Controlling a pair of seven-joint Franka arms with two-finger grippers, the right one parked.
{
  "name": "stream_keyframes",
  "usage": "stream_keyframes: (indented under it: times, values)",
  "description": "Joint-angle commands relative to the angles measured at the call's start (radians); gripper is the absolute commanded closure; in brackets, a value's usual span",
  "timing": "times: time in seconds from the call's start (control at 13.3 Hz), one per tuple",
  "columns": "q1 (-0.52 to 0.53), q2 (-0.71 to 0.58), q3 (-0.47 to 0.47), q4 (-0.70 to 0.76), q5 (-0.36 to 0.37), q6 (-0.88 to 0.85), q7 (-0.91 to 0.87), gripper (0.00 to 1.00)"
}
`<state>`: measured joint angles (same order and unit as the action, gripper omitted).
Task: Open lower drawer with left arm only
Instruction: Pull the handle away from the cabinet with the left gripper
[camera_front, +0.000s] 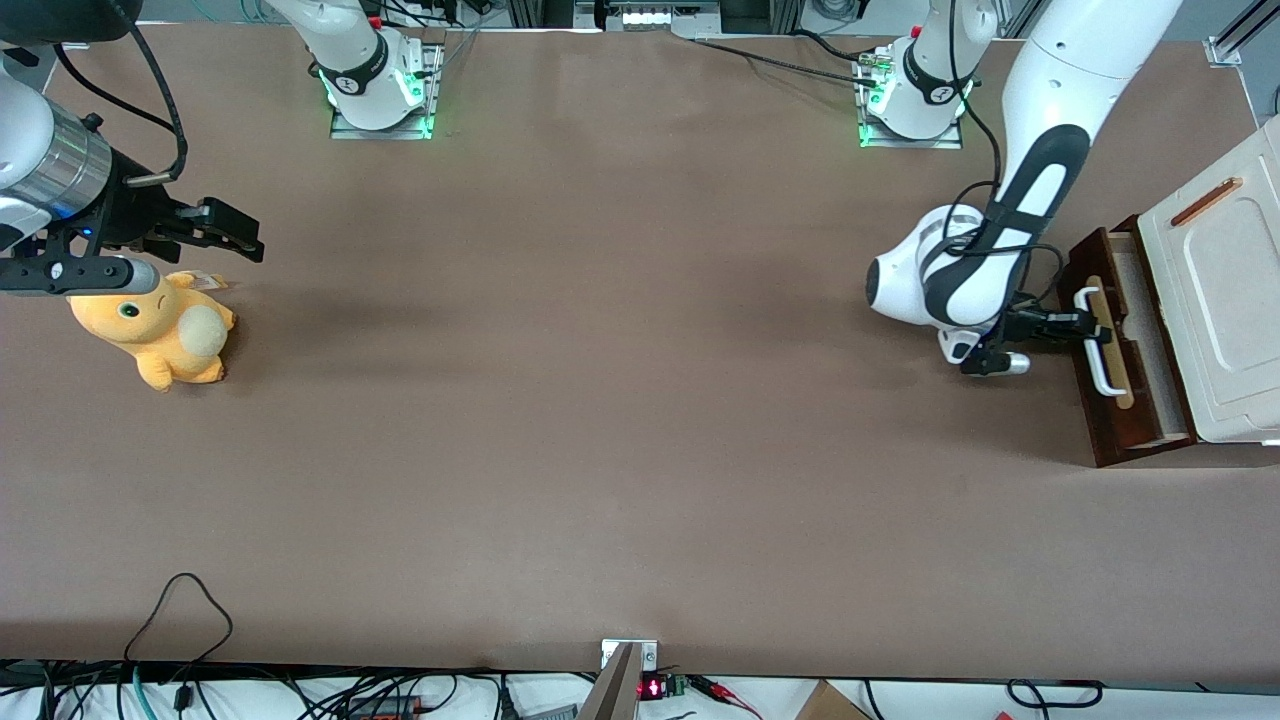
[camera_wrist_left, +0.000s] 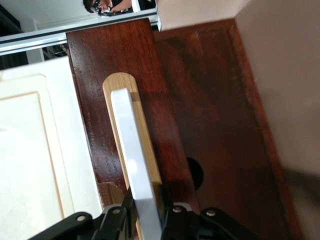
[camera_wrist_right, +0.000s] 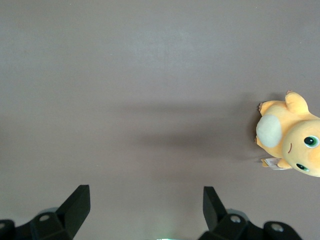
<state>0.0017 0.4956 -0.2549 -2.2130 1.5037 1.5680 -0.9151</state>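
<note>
At the working arm's end of the table, the small black gripper (camera_front: 1085, 327) pinches the white bar handle (camera_wrist_left: 135, 165) of the dark brown wooden lower drawer (camera_front: 1125, 350) (already partly out); next, I judge, a steady straight pull.

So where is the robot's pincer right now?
The pincer is at the working arm's end of the table, shut on the white handle of the partly open lower drawer.

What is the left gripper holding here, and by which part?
The left arm's gripper is shut on the white bar handle of the lower drawer, gripping the bar near its middle; the drawer stands partly pulled out.
</note>
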Motion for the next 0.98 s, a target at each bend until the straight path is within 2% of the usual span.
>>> stream_keyframes:
  times: [0.0,0.9]
  values:
    - [-0.048,0.006,-0.033,0.053,-0.043,0.013,0.025,1.0]
    - [-0.071,0.008,-0.06,0.053,-0.072,0.006,0.03,0.99]
